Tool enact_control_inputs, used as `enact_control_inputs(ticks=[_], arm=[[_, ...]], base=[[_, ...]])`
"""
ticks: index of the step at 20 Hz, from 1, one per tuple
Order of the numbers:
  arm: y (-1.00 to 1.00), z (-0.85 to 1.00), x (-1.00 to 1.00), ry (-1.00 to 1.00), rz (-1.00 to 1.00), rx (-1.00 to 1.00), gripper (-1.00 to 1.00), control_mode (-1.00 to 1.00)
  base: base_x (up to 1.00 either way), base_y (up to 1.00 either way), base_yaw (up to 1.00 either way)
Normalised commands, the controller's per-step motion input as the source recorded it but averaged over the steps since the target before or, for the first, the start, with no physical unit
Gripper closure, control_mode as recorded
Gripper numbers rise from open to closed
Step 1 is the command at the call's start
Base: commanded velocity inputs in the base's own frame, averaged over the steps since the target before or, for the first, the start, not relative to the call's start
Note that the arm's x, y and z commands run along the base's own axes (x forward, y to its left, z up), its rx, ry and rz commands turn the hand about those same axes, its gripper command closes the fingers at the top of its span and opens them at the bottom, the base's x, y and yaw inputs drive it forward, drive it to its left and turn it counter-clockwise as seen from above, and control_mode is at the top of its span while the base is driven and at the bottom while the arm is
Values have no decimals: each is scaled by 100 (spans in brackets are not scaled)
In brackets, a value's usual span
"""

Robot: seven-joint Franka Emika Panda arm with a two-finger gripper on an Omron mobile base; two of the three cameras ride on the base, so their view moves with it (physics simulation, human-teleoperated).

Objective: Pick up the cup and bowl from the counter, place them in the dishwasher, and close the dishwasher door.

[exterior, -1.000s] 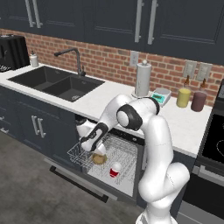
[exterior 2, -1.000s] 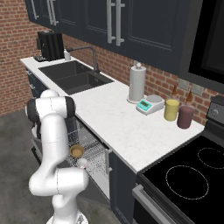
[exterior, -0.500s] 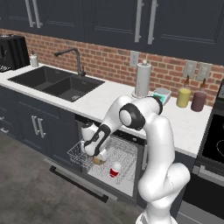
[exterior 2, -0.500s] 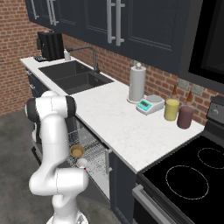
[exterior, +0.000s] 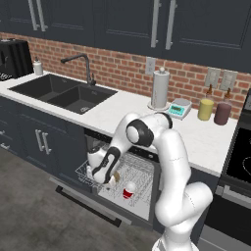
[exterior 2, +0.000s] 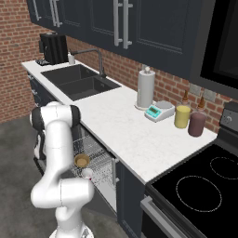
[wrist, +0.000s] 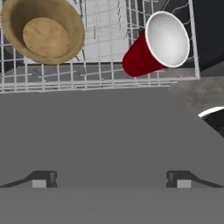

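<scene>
**Hidden and Cut-Off Items**

In the left base view, the arm's forearm covers most of the bowl point(exterior: 116, 175); we see a tan sliver. The dishwasher door point(exterior: 88, 205) lies partly behind the arm. In the right base view, the arm hides the lower part of the cup point(exterior 2: 87, 173) and the near part of the wire rack point(exterior 2: 100, 155). In the hand view, the top edge cuts off the bowl's rim.

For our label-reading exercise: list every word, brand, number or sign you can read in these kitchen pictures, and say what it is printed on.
None can be read.
Kitchen scale: its pale display panel is too small and blurred to make out.
Red cup, bowl, yellow jar, maroon jar, paper towel roll: plain, no print visible.
</scene>
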Motion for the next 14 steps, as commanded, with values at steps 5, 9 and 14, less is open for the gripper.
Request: enact_control_inputs(ticks=[5, 9, 14], arm=[[17, -37, 5, 0, 1, -2, -100, -100], [-4, -33, 34, 0, 1, -4, -100, -100], [-12, -36, 7, 0, 0, 0, -100, -100]], base=[[0, 0, 0], [0, 0, 0], [0, 0, 0]])
